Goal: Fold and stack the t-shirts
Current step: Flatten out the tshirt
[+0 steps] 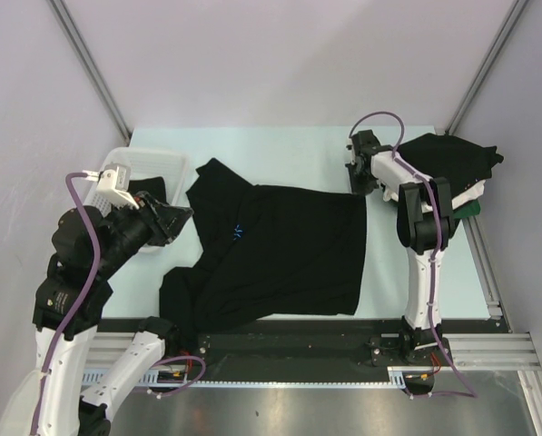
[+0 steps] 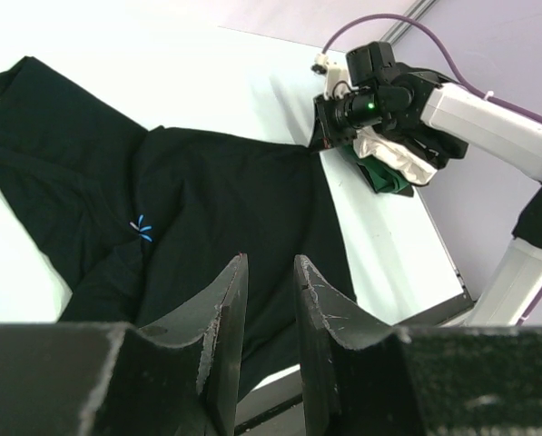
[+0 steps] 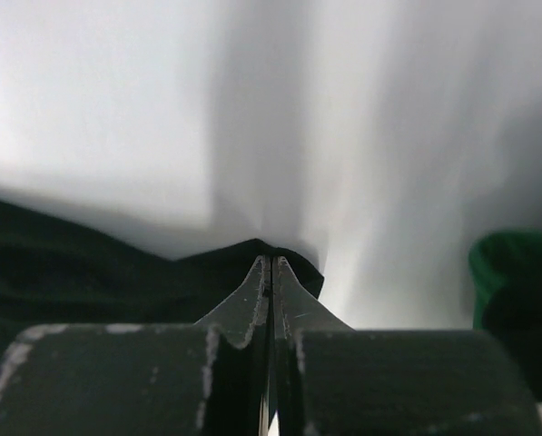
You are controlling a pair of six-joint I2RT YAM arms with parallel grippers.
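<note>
A black t-shirt [image 1: 289, 254] with a small blue starburst mark [image 2: 142, 228] lies spread across the table, its left side rumpled and a sleeve hanging toward the front edge. My right gripper [image 1: 356, 186] is at its far right corner, jaws shut on a raised pinch of the black cloth [image 3: 280, 250]. The right gripper [image 3: 271, 263] has no gap showing between its fingers. My left gripper [image 1: 184, 215] hovers above the shirt's left side, near the basket. In the wrist view the left gripper [image 2: 271, 272] stands partly open with nothing between its fingers.
A stack of folded shirts [image 1: 452, 163] sits at the back right, black on top with white and green [image 2: 389, 168] beneath. A white mesh basket [image 1: 152, 163] stands at the back left with dark cloth inside. A metal rail [image 1: 343, 341] runs along the front edge.
</note>
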